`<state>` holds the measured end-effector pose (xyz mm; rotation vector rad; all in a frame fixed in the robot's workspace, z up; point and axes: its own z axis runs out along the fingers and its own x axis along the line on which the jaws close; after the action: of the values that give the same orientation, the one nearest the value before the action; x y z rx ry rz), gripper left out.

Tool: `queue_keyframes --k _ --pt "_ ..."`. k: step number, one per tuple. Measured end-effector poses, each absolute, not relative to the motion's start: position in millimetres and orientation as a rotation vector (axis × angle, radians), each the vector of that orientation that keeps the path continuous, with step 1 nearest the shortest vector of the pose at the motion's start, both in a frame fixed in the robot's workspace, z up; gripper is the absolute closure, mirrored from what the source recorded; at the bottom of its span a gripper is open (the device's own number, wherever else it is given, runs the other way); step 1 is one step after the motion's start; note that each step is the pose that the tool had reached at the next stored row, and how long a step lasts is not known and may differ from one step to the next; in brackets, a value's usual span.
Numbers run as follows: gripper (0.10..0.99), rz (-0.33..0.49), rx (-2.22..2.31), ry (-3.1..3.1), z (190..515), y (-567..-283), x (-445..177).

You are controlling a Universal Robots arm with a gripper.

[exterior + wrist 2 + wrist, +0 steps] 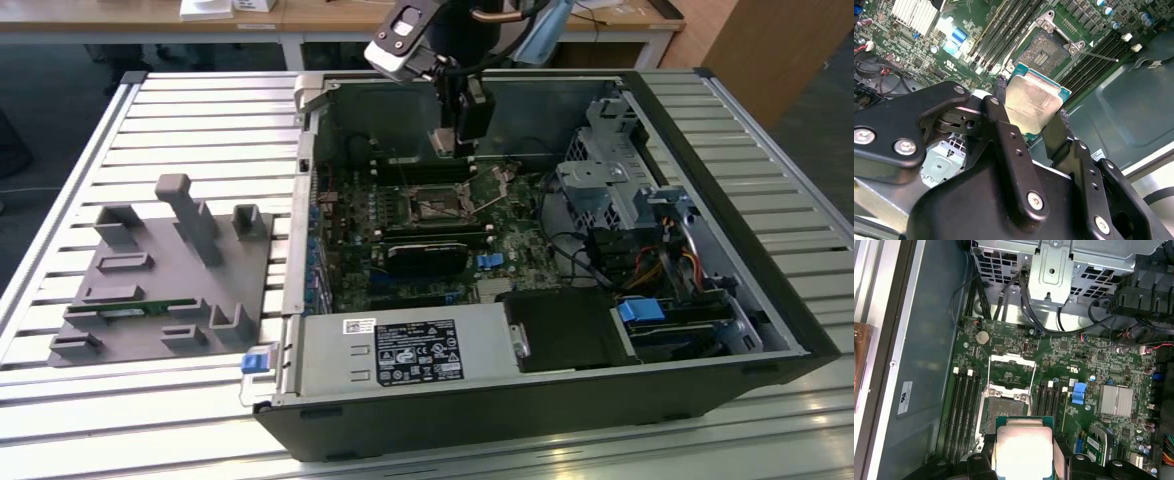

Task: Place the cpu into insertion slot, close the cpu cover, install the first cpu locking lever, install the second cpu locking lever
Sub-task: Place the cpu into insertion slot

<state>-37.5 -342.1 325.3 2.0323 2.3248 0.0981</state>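
The tool [461, 135] hangs inside the open case [534, 400], its two black fingers [1001, 92] pinching the cpu [1034, 102] by opposite edges. The cpu is held flat between the fingertips with its dull silver top up. It is clear of the board [1079, 355] and not seated.

The slot [1003, 412] lies below the tool and a little off to one side of the held cpu, with its dark centre uncovered. In both wrist views the cpu's edge overlaps the slot's near rim. The cover [1009, 358] is swung open, on the side of the slot away from the tool. A thin lever [1099, 56] sticks out from the slot's corner, unlatched. Long memory slots [964, 405] run along either side of the slot, beneath the tool's flanks.

In the exterior view, the case sits on a slatted tabletop [200, 110]. A grey fixture [160, 280] rests well apart from the tool, towards the exterior view's left.
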Motion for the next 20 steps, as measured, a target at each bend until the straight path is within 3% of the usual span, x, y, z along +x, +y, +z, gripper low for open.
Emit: queue_keyframes --k 20 --pt "0.549 0.098 2.032 2.325 317.0 -342.0 -37.5"
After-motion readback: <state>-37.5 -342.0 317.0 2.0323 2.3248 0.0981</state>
